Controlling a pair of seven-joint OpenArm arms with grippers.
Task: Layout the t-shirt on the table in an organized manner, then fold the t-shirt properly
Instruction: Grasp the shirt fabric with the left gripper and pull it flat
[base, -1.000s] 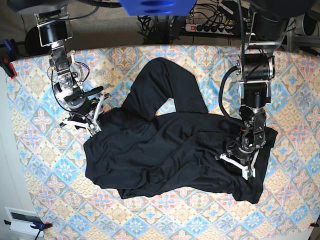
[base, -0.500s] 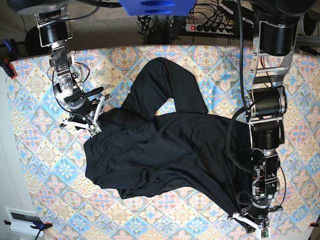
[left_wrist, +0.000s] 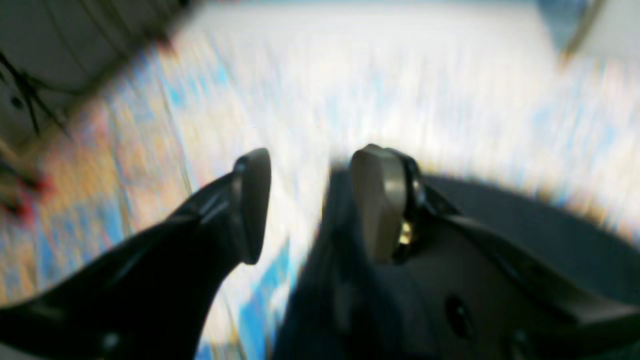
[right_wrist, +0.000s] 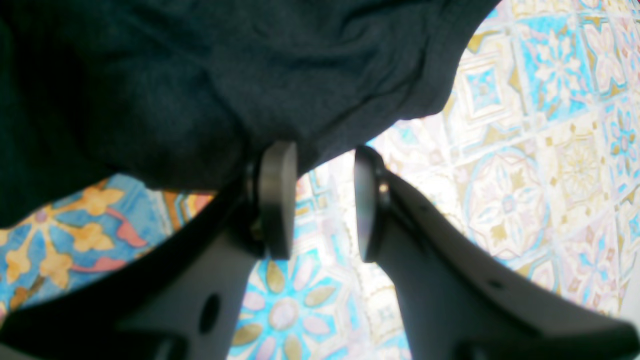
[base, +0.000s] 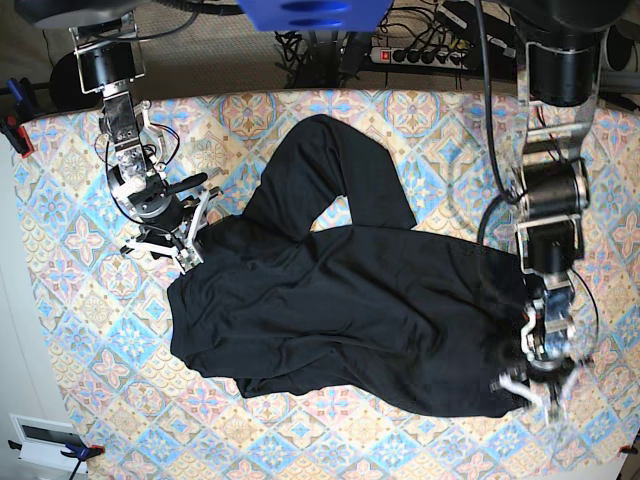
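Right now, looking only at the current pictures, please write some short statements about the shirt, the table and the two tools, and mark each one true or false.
1. The t-shirt is black and has no print. True.
2. The t-shirt is folded into a neat rectangle. False: it lies spread out and wrinkled, one sleeve reaching toward the far edge.
3. The left tool stands open at the shirt's near corner. True: the left wrist view shows a gap between its pads, though the picture is blurred.
4. The right tool is shut on the fabric. False: its pads stand apart at the shirt's edge, with the patterned cloth showing between them.
5. The table is bare wood. False: a tile-patterned cloth covers it.
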